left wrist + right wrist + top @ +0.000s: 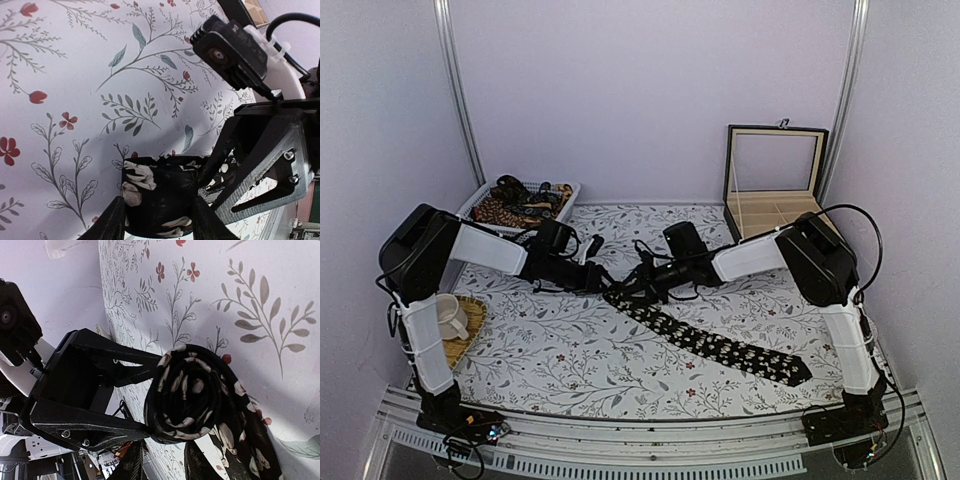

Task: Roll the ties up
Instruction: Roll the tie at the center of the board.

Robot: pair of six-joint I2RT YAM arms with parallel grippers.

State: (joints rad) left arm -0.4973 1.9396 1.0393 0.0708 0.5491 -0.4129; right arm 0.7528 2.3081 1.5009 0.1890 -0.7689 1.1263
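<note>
Has the rolled end of the tie (pixel 710 343) at mid-table between the part-open left gripper's fingers, tail trailing near-right. Cannot tell whether the narrow right gripper (pixel 165 465) pinches it. Risks uncoiling or skewing if released unevenly against tail drag.

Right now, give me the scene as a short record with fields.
black tie: one end rolled mid-table, rest lying flat toward the near right
left claw: part open around the roll
right claw: against the roll's end, grip unclear
basket: back left, more ties inside
progress: roll partly done
</note>
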